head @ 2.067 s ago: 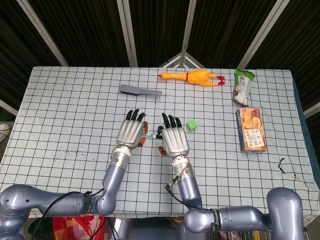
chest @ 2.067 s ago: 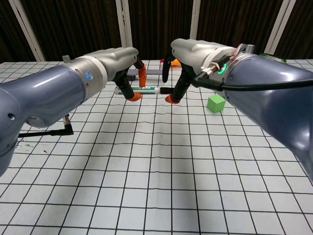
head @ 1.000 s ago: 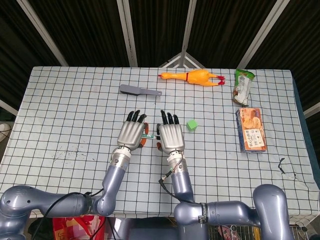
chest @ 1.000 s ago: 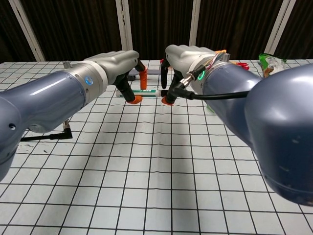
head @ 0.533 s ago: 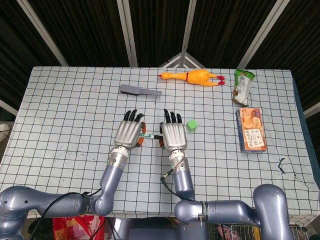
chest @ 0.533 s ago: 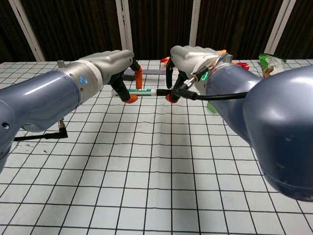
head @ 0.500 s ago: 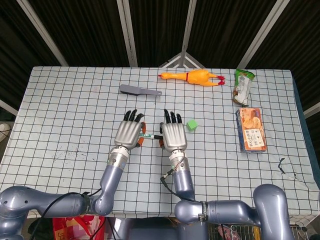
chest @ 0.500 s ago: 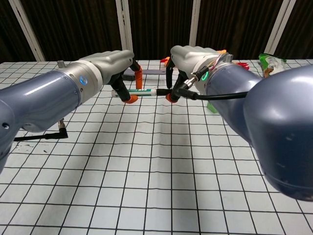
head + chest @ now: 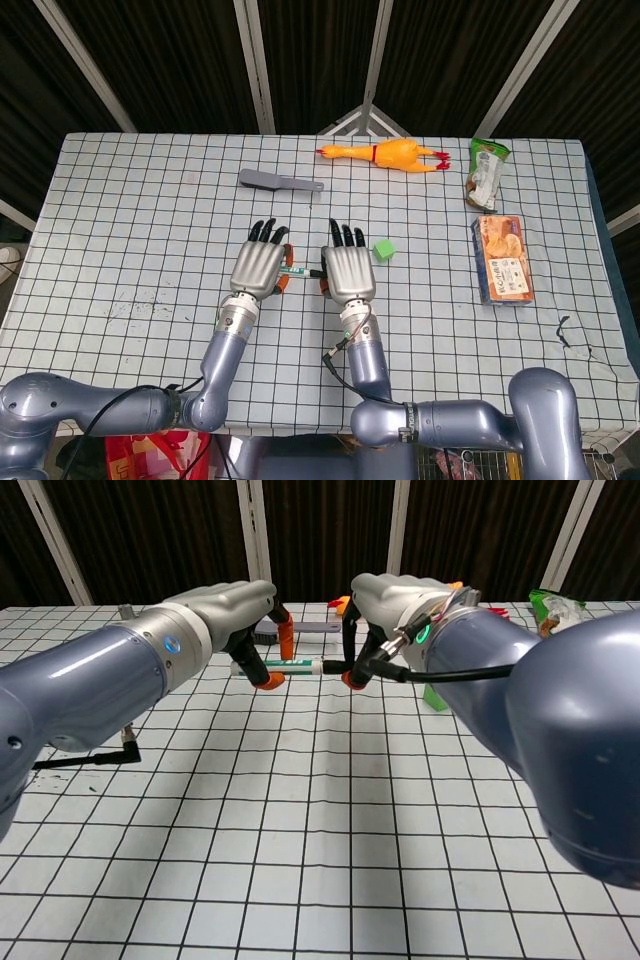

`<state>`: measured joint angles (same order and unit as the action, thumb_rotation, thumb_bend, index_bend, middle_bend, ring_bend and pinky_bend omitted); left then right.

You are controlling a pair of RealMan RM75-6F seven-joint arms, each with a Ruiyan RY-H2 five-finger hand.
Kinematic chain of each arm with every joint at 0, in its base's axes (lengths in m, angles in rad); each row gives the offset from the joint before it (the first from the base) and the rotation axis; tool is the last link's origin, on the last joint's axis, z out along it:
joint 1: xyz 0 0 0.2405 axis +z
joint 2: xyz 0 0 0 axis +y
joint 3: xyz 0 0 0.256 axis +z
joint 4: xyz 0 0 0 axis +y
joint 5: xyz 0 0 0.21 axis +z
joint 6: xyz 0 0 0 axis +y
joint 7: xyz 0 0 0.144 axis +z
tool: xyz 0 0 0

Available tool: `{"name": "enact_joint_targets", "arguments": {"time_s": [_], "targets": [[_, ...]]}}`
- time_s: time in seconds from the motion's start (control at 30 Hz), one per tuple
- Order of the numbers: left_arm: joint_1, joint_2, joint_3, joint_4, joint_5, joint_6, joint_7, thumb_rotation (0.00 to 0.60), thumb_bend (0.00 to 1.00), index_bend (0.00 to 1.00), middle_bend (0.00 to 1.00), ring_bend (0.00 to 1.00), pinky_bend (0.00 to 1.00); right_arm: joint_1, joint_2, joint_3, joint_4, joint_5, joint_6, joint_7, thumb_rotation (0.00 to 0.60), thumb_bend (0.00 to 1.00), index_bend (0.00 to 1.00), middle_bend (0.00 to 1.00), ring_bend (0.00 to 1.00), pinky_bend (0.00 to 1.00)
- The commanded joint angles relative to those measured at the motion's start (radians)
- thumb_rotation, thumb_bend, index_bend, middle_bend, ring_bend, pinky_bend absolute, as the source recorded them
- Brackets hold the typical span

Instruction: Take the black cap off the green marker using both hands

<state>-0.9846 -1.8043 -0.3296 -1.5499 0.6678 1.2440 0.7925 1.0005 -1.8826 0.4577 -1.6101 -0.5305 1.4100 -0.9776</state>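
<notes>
The green marker (image 9: 298,667) hangs level above the checked table (image 9: 130,230), stretched between my two hands. Its white and green barrel shows in the gap, with the black cap (image 9: 333,667) at the right end, still against the barrel. My left hand (image 9: 232,615) grips the barrel's left end between thumb and fingers. My right hand (image 9: 400,598) pinches the cap. In the head view the left hand (image 9: 258,268) and right hand (image 9: 347,272) lie backs up side by side, and only a short bit of the marker (image 9: 298,270) shows between them.
A green cube (image 9: 384,250) sits just right of my right hand. Further back lie a grey brush (image 9: 280,181) and a yellow rubber chicken (image 9: 385,153). A green snack bag (image 9: 487,173) and an orange biscuit pack (image 9: 503,259) lie at the right.
Since a second ago my hands have drawn a little apart, so more of the marker shows between them. Over the last half second the right hand edged slightly right.
</notes>
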Motion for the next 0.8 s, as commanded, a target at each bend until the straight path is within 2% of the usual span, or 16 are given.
{"name": "enact_joint_targets", "arguments": {"time_s": [0.03, 0.23, 0.37, 0.67, 0.73, 0.8], "targets": [[0.001, -0.001, 0.001, 0.003, -0.002, -0.001, 0.000, 0.600, 0.51, 0.60, 0.15, 0.00, 0.00, -0.002, 0.002, -0.004, 0.002, -0.002, -0.003, 0.003, 0.600, 0.37, 0.61, 0.08, 0.11, 0.09], [0.008, 0.004, 0.003, 0.005, -0.001, 0.001, 0.001, 0.600, 0.51, 0.60, 0.15, 0.00, 0.00, -0.012, 0.007, -0.012, 0.012, -0.013, -0.007, 0.026, 0.600, 0.40, 0.68, 0.09, 0.13, 0.09], [0.017, 0.010, 0.011, 0.003, -0.001, -0.002, -0.004, 0.600, 0.51, 0.60, 0.15, 0.00, 0.00, -0.021, 0.015, -0.017, 0.011, -0.016, -0.007, 0.034, 0.600, 0.40, 0.68, 0.09, 0.13, 0.09], [0.088, 0.099, 0.081, -0.047, 0.041, -0.006, -0.040, 0.600, 0.51, 0.60, 0.15, 0.00, 0.00, -0.082, 0.076, -0.076, 0.010, -0.033, -0.031, 0.069, 0.600, 0.40, 0.68, 0.09, 0.13, 0.09], [0.105, 0.114, 0.088, -0.050, 0.057, -0.010, -0.069, 0.600, 0.51, 0.59, 0.15, 0.00, 0.00, -0.100, 0.088, -0.091, 0.015, -0.032, -0.048, 0.088, 0.600, 0.40, 0.65, 0.09, 0.13, 0.08], [0.117, 0.122, 0.093, -0.047, 0.073, -0.017, -0.096, 0.600, 0.51, 0.50, 0.14, 0.00, 0.00, -0.113, 0.095, -0.101, 0.021, -0.024, -0.058, 0.097, 0.600, 0.40, 0.55, 0.09, 0.12, 0.08]]}}
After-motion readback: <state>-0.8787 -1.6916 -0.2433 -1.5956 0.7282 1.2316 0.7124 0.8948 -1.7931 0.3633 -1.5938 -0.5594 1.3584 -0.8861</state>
